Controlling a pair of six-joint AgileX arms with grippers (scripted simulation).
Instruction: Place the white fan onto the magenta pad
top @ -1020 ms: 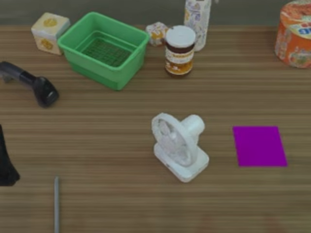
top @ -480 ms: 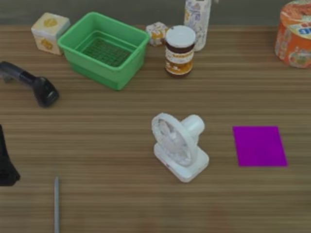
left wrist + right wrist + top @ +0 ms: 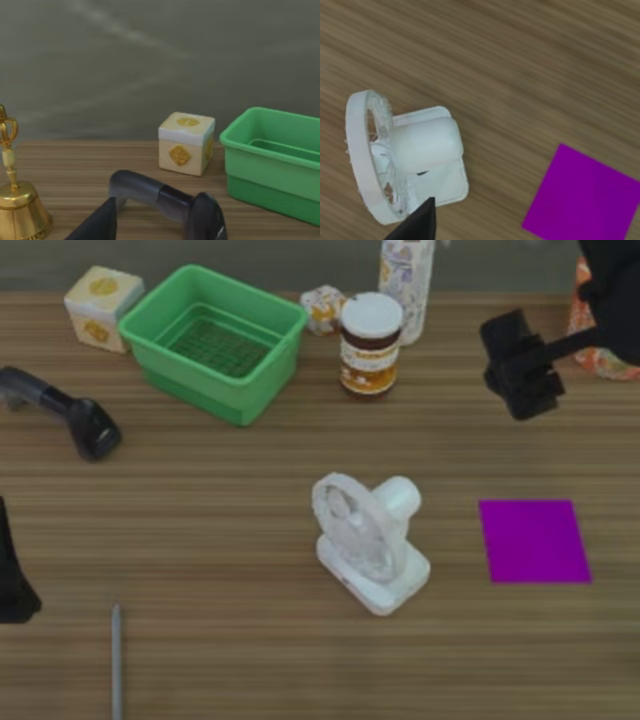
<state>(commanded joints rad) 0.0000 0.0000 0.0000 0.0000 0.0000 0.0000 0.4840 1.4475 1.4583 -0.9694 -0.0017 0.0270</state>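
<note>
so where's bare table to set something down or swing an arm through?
Free: the wide wooden strip between the green plastic basket and the small white desk fan; the near edge right of the grey pen; the gap between fan and flat magenta pad. Crowded: the far edge, with the white-lidded brown jar and right gripper.

A wooden surface (image 3: 220, 500) holds a green basket (image 3: 215, 340) at the back left, with a cream cube box (image 3: 102, 305) beside it and a black barcode scanner (image 3: 65, 412) nearer. A white-lidded brown jar (image 3: 370, 345) stands before a tall bottle (image 3: 405, 275). A golden bell (image 3: 17, 210) stands left.
</note>
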